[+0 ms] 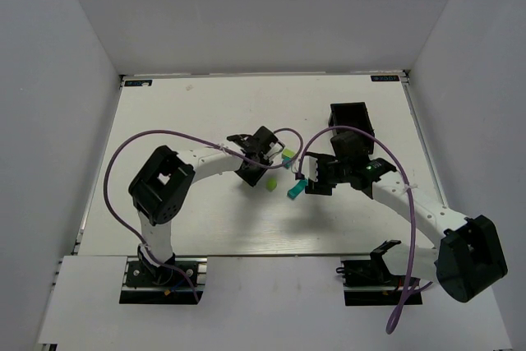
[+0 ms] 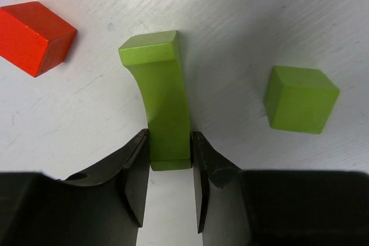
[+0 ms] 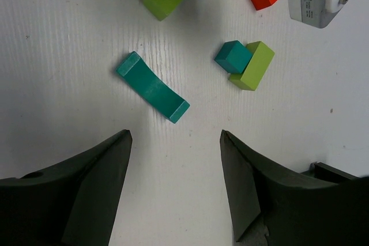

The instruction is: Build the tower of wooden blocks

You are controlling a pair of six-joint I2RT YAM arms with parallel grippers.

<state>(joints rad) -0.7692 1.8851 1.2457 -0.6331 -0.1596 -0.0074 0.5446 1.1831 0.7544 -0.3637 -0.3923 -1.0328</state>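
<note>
My left gripper (image 2: 170, 151) is shut on the near end of a lime-green curved bar (image 2: 160, 84), and both fingers press its sides. A red block (image 2: 34, 37) lies to its left and a lime-green cube (image 2: 300, 99) to its right. In the top view the left gripper (image 1: 263, 160) is at the table's middle. My right gripper (image 3: 176, 142) stands open over bare table, just short of a teal curved bar (image 3: 153, 87). Beyond it a teal cube (image 3: 233, 56) touches a lime-green flat bar (image 3: 255, 67); whether it sits on the bar or beside it is unclear.
A black rectangular bin (image 1: 352, 117) stands behind the right arm's wrist. The lime-green cube (image 1: 269, 182) and the teal curved bar (image 1: 293, 191) lie between the two grippers. White walls enclose the table (image 1: 189, 228) on three sides. Purple cables loop over both arms.
</note>
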